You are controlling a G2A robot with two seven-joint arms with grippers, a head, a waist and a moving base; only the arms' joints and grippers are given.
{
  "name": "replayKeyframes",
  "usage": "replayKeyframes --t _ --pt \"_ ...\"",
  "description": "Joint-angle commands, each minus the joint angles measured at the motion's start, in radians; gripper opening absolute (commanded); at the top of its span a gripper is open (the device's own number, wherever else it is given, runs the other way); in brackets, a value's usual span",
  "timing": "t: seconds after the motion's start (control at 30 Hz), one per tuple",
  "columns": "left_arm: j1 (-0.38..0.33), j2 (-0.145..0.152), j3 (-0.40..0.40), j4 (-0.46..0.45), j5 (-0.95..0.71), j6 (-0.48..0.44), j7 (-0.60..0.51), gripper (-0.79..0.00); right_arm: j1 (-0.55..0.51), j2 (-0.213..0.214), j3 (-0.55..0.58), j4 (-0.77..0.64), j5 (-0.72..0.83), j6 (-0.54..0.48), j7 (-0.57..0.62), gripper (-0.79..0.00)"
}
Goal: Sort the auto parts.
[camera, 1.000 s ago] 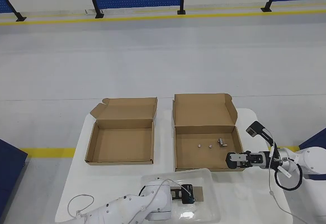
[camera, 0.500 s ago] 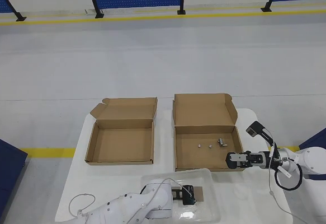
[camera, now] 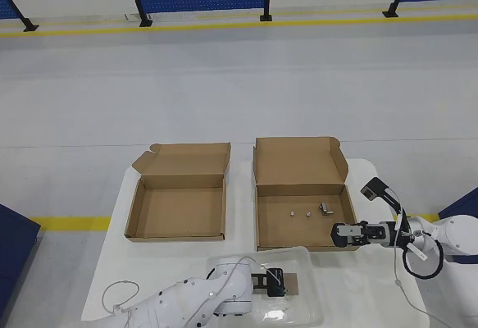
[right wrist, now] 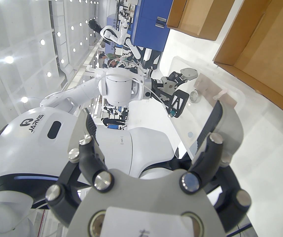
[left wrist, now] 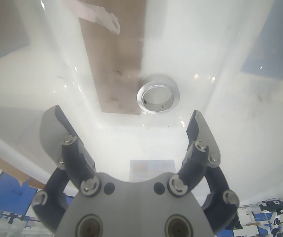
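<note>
left hand (left wrist: 125,114): was apart, just short of ring (left wrist: 158,96)
right hand (right wrist: 151,110): was apart, empty
grasp: needed centring across ring first

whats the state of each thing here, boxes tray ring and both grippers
left box: open, empty
right box: open, a few small parts inside
metal ring: lying loose, not gripped
tray: holds the metal ring
left gripper: open, empty, near the ring
right gripper: open, empty
</note>
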Motion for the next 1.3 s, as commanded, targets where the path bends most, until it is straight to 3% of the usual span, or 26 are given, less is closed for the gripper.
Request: replayKeyframes --t 0.0,0.1,0.17,0.87,1.27 --pt "-0.010 -0.002 0.010 0.005 -0.011 0.004 -0.004 -0.246 0.000 0.000 0.000 0.000 0.000 0.000 0.000 0.000" --pt "-0.023 -0.006 0.021 0.014 -0.027 0.009 -0.009 -0.394 0.000 0.000 0.000 0.000 0.000 0.000 0.000 0.000" --pt "-0.028 -0.007 0.026 0.021 -0.035 0.010 -0.010 -0.440 0.000 0.000 0.000 0.000 0.000 0.000 0.000 0.000" --pt "-0.028 -0.025 0.034 0.066 -0.051 -0.005 0.005 -0.548 0.000 0.000 0.000 0.000 0.000 0.000 0.000 0.000" --pt "-0.020 -0.038 0.031 0.094 -0.047 -0.021 0.022 -0.533 0.000 0.000 0.000 0.000 0.000 0.000 0.000 0.000"
